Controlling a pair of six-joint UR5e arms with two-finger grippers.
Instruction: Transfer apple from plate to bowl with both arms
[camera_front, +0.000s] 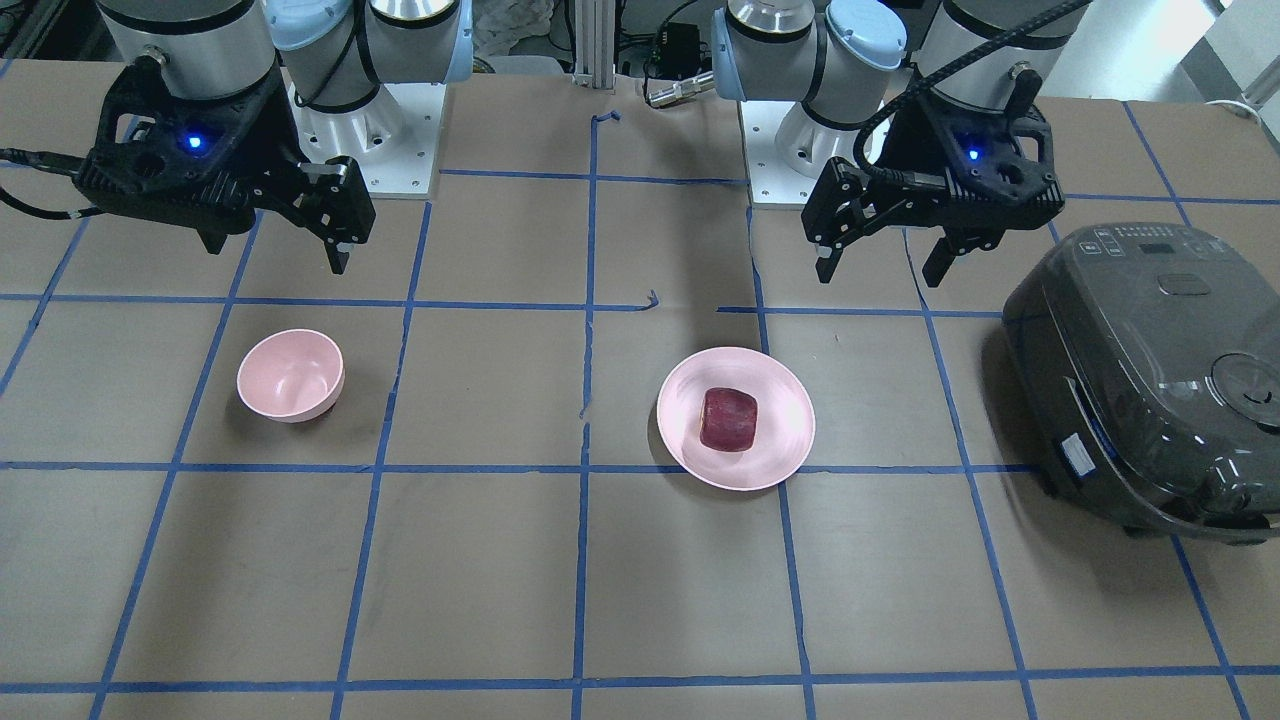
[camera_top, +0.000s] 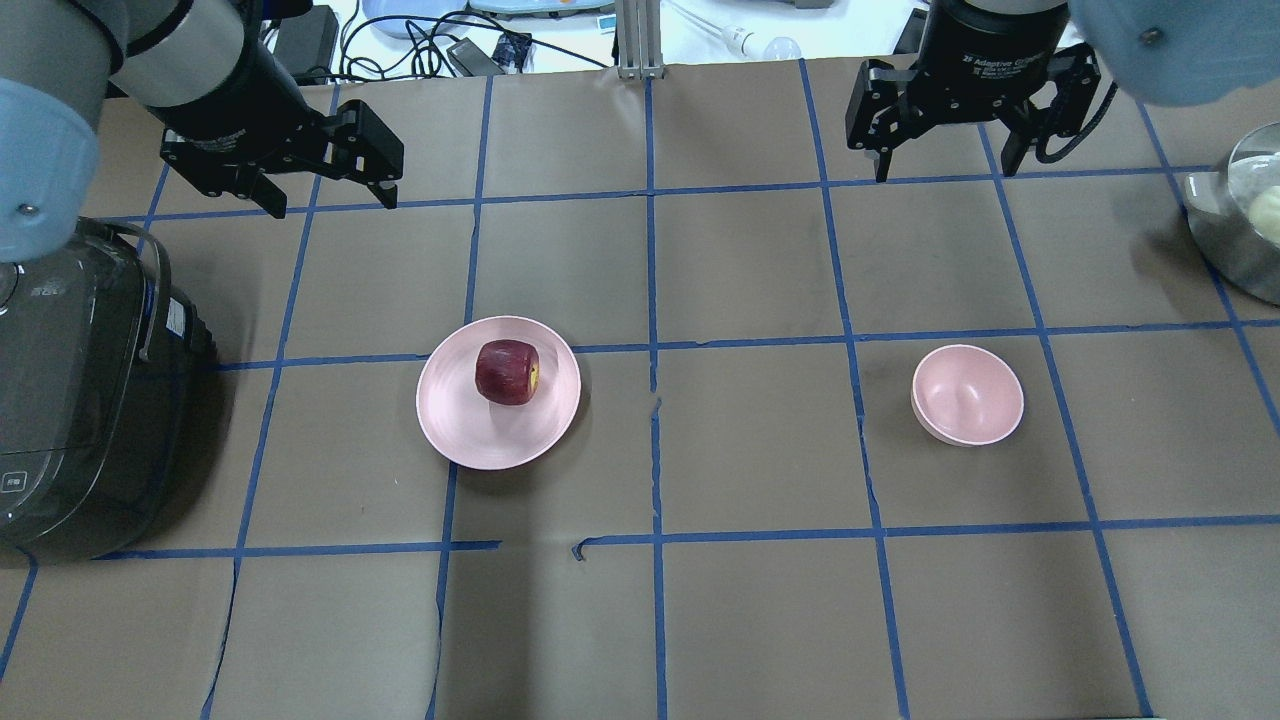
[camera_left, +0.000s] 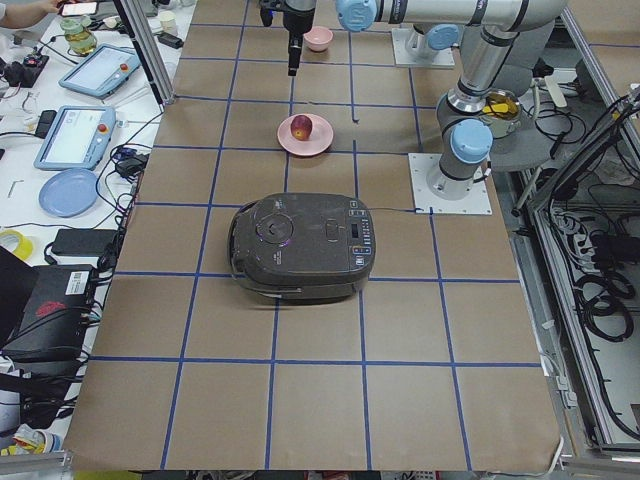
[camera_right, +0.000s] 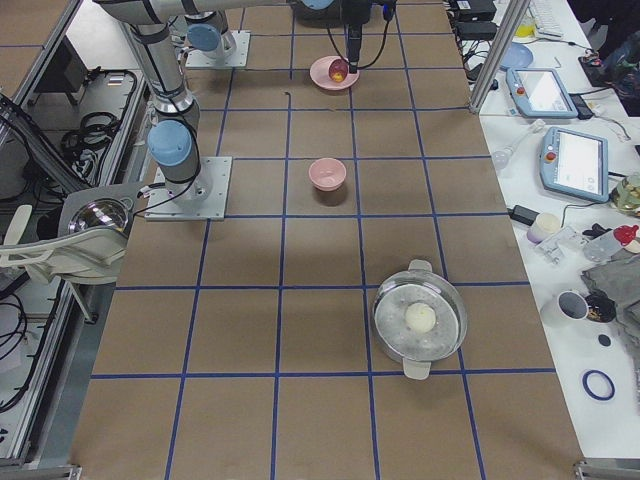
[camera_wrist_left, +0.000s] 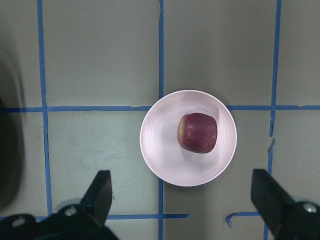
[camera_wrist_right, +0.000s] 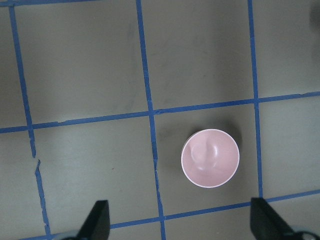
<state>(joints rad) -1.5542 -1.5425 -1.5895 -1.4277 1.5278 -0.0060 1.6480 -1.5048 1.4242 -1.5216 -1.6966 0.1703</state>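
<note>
The dark red apple (camera_front: 728, 418) lies on the wide pink plate (camera_front: 785, 400), left of the table's middle in the overhead view, apple (camera_top: 507, 372) on plate (camera_top: 465, 425). The small pink bowl (camera_front: 290, 375) stands empty on the right side (camera_top: 968, 394). My left gripper (camera_top: 330, 205) is open and empty, held high behind the plate; in its wrist view the apple (camera_wrist_left: 198, 132) lies ahead of the spread fingers. My right gripper (camera_top: 945, 170) is open and empty, high behind the bowl (camera_wrist_right: 210, 158).
A dark grey rice cooker (camera_top: 70, 400) stands at the table's left end, beside the plate. A metal pot (camera_top: 1240, 220) with a pale ball in it stands at the far right edge. Blue tape lines grid the brown table.
</note>
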